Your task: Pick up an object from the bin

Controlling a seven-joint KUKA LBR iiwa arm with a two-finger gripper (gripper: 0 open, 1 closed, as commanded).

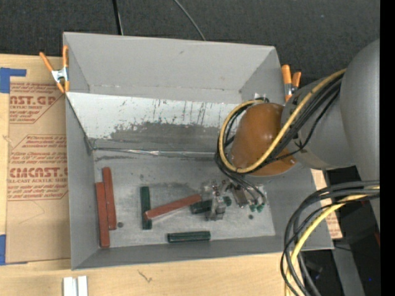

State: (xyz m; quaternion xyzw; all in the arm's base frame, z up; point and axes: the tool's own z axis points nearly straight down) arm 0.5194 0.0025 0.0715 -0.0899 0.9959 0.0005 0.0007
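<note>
My gripper (217, 203) is low over the bin floor, right of the middle near the front. Just to its left lies a small dark green block (199, 209), touching or nearly touching it. A long red-brown bar (173, 208) runs aslant from that spot down to the left. In front of the gripper a dark green bar (188, 237) lies flat along the bin's front wall. A small green piece (259, 207) rests to the gripper's right.
An upright dark green bar (145, 206) lies by the red-brown bar's left end. Two long red-brown sticks (105, 206) lie side by side along the left wall. The arm's orange cover and cables hang over the bin's right side.
</note>
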